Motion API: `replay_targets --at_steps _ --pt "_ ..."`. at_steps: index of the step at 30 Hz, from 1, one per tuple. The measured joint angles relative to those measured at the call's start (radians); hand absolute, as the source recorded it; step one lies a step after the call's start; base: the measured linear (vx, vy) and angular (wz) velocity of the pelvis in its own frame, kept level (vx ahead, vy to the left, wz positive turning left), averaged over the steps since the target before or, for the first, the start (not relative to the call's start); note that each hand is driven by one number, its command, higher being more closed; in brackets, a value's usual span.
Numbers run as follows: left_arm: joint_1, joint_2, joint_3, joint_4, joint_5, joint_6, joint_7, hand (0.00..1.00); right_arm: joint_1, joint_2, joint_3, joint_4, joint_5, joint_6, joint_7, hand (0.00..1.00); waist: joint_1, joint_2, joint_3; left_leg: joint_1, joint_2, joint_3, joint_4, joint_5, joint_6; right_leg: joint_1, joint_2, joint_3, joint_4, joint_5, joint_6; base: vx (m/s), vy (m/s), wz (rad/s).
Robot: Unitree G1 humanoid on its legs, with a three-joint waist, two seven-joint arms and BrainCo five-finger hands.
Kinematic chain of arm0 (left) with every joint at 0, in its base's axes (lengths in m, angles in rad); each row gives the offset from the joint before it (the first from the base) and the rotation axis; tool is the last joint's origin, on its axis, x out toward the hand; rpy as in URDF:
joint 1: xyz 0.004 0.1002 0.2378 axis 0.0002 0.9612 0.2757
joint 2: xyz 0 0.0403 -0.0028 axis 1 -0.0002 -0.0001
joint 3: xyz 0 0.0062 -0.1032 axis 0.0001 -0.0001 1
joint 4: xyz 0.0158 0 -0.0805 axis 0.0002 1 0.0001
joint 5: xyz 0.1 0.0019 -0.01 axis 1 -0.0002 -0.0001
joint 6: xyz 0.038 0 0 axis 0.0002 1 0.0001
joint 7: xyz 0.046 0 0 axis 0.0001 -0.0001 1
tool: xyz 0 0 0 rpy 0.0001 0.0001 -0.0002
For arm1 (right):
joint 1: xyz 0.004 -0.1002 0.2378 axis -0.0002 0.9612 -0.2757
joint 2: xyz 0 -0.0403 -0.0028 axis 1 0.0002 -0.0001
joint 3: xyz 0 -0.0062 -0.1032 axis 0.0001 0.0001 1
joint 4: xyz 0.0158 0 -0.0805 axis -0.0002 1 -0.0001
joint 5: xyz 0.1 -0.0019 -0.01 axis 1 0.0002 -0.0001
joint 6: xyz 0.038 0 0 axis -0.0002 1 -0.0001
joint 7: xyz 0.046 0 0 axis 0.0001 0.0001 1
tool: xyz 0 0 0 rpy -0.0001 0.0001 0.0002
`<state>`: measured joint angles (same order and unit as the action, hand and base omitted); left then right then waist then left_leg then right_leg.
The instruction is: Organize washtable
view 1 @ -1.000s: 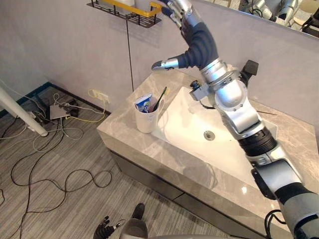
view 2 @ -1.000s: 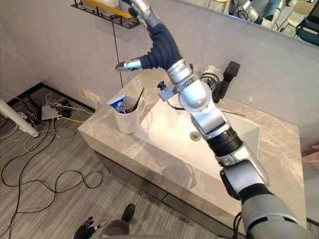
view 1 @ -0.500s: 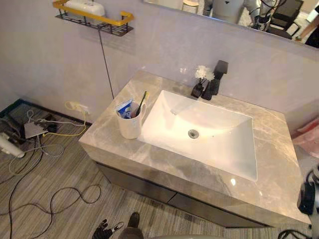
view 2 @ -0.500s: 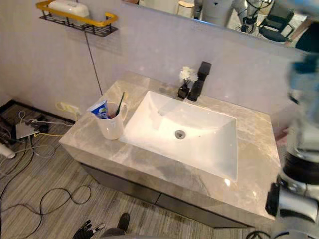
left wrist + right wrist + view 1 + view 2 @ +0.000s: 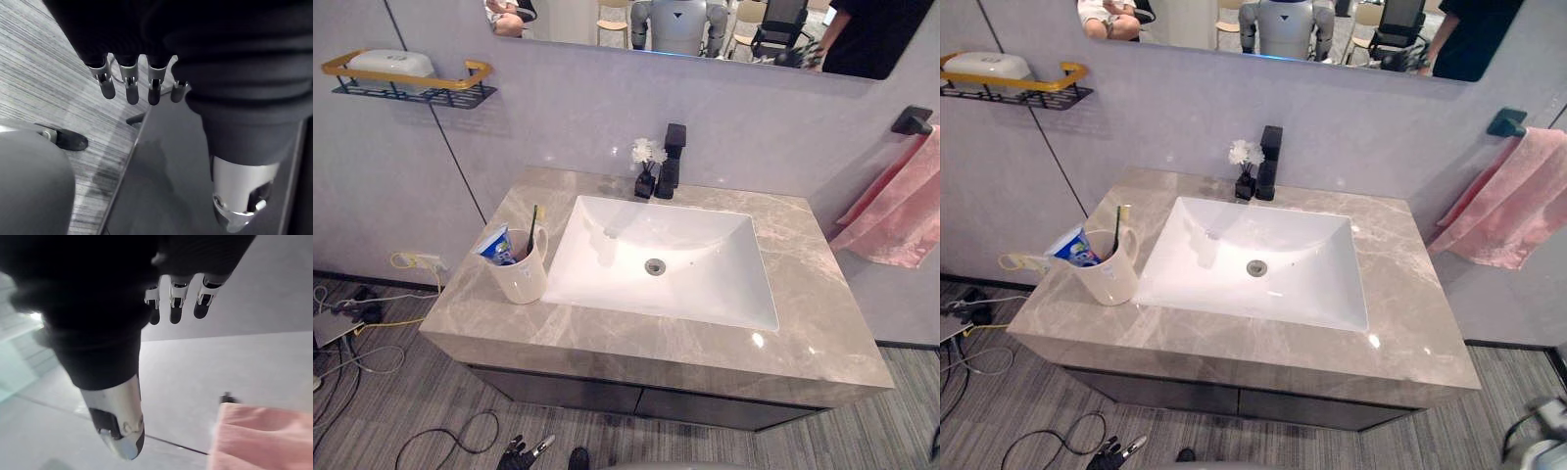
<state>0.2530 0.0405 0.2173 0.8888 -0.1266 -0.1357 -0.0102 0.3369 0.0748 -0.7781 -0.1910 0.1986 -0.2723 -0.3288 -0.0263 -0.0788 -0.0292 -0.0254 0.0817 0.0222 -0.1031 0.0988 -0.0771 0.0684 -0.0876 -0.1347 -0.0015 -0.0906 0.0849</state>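
Fingers (image 5: 129, 90) loose: left hand (image 5: 205, 58), right hand (image 5: 98, 289)

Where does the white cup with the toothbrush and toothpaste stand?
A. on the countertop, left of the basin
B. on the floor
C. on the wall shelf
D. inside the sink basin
A: the cup stands on the countertop, left of the sink basin.

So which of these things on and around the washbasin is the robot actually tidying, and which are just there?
Likely the job: white mug holding toothpaste tube and toothbrush, on the countertop; white box on the wall shelf.
Just there: black faucet, small flower vase, pink towel, sink.
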Motion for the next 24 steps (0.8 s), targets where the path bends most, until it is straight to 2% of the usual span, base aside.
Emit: replay_targets --at_steps 5,6,7,9,11,13,16,23,24 --pt "-0.023 -0.023 -0.025 -0.019 -0.021 -0.001 -0.003 0.0 0.025 -0.004 0.164 0.227 0.099 0.008 0.003 0.0 0.012 0.012 0.008 0.044 0.006 0.066 -0.001 -0.031 -0.002 0.009 -0.017 0.001 0.025 -0.001 0.007 0.01 0.006 -0.34" --pt "-0.031 -0.025 -0.033 -0.016 -0.022 0.0 -0.002 0.0 0.043 -0.003 0.219 0.304 0.11 0.018 0.012 0.0 0.014 0.007 0.008 0.057 0.004 0.07 -0.001 -0.035 0.0 0.02 -0.021 -0.002 0.027 -0.005 0.013 0.0 0.0 0.0" --pt "-0.035 -0.025 -0.049 -0.015 -0.033 0.0 0.002 0.0 0.053 -0.001 0.263 0.379 0.111 0.034 0.031 0.0 0.017 0.018 0.014 0.058 0.001 0.077 -0.001 -0.038 0.001 0.022 -0.025 -0.002 0.031 -0.01 0.016 0.0 0.0 0.0" --pt "-0.041 -0.026 -0.065 -0.015 -0.039 0.0 0.01 0.0 0.05 -0.001 0.32 0.488 0.115 0.064 0.064 0.0 0.02 0.018 0.016 0.06 -0.005 0.088 -0.001 -0.041 0.005 0.022 -0.033 -0.003 0.033 -0.013 0.02 0.02 0.02 0.02" --pt "-0.045 -0.026 -0.078 -0.014 -0.04 0.0 0.012 0.0 0.048 -0.003 0.347 0.587 0.122 0.08 0.101 0.0 0.025 0.026 0.024 0.064 -0.014 0.097 -0.001 -0.046 0.011 0.031 -0.042 -0.009 0.033 -0.016 0.025 0.06 0.044 0.1" --pt "-0.061 -0.022 -0.097 -0.006 -0.04 0.0 0.012 0.0 0.049 -0.003 0.358 0.703 0.109 0.104 0.148 0.0 0.044 0.025 0.034 0.071 -0.029 0.095 -0.001 -0.05 0.013 0.051 -0.054 -0.017 0.031 -0.023 0.036 0.05 0.034 0.12" --pt "-0.075 -0.016 -0.104 0.017 -0.038 0.001 0.011 0.0 0.045 -0.005 0.372 0.791 0.024 0.129 0.213 0.0 0.045 0.023 0.038 0.072 -0.048 0.088 -0.001 -0.057 0.019 0.063 -0.072 -0.029 0.026 -0.028 0.043 0.05 0.028 0.11" --pt "-0.098 0.027 -0.141 0.067 -0.018 0.0 0.011 0.0 0.002 -0.027 0.417 1.001 -0.035 0.154 0.267 0.0 0.044 0.01 0.063 0.079 -0.077 0.052 -0.001 -0.055 0.026 0.086 -0.087 -0.064 0.013 -0.031 0.048 0.06 0.01 0.15" --pt "-0.101 0.034 -0.144 0.077 -0.018 0.0 0.011 0.0 -0.013 -0.029 0.428 1.021 -0.042 0.158 0.274 0.0 0.04 0.0 0.074 0.078 -0.078 0.048 -0.001 -0.054 0.026 0.087 -0.088 -0.067 0.013 -0.031 0.048 -0.01 -0.009 0.05"
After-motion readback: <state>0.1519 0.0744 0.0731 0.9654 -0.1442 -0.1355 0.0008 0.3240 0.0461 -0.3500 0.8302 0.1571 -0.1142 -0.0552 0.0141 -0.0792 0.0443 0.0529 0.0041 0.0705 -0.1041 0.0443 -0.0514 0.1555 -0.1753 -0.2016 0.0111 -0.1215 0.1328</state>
